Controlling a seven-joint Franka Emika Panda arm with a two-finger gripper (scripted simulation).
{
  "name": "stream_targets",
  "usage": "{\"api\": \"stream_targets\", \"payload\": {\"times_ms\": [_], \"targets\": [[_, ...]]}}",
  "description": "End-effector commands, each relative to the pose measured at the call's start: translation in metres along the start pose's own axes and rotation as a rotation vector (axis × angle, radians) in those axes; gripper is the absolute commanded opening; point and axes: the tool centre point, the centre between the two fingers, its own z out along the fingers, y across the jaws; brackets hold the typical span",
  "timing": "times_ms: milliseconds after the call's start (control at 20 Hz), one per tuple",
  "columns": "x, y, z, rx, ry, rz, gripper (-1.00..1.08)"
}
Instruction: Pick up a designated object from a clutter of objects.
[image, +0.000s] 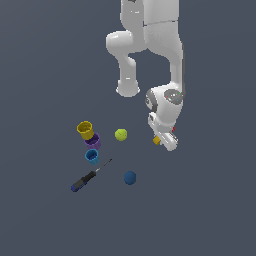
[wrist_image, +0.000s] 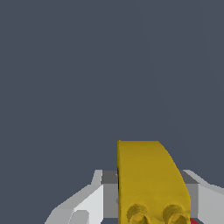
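The gripper (image: 161, 140) is clamped on the golden orange-yellow piece (wrist_image: 151, 183), which sits between the jaws, its long axis running outward past the fingertips, right by a red object.

— What kind of place are we looking at?

— No real room: a rendered simulation is showing. A flat, featureless slate-grey ground (image: 210, 220) is filling every edge and corner, and a smooth white plastic-looking robot arm (image: 150, 35) is hanging over flat-shaded toys, like a glossless yellow-green ball (image: 121, 134).
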Motion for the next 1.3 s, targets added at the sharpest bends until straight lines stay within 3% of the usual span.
{"api": "stream_targets", "payload": {"times_ms": [0, 500, 1250], "targets": [[0.001, -0.001, -0.006, 0.001, 0.000, 0.000, -1.00], [0.014, -0.006, -0.060, 0.001, 0.000, 0.000, -1.00], [0.045, -0.020, -0.203, 0.001, -0.003, -0.001, -1.00]]}}
